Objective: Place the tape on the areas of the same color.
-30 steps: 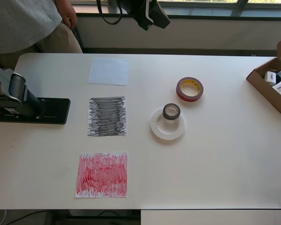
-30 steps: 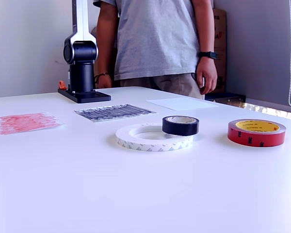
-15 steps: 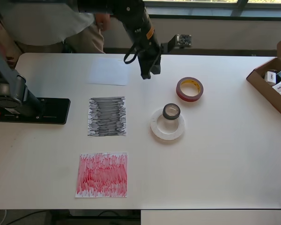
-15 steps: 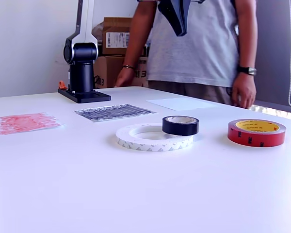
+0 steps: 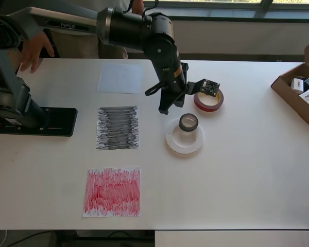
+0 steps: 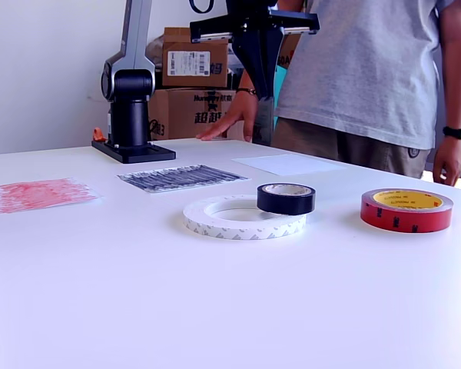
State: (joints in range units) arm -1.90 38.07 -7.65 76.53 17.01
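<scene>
Your arm point(image 5: 67, 19) reads PIPER on its link. The gripper point(image 6: 259, 65) hangs above the table, holding nothing; the jaws are closed. The black roll point(image 5: 188, 122) sits on the white ring point(image 5: 184, 140), the red roll point(image 5: 210, 99) just beside them. All three sheets lie bare: white point(image 5: 120, 78), grey point(image 5: 118, 127), red point(image 5: 112, 192).

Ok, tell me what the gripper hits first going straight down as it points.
Probably bare table, just beside the white tape ring with the black roll at its rim. The gripper hangs well above, so depth is uncertain.
</scene>
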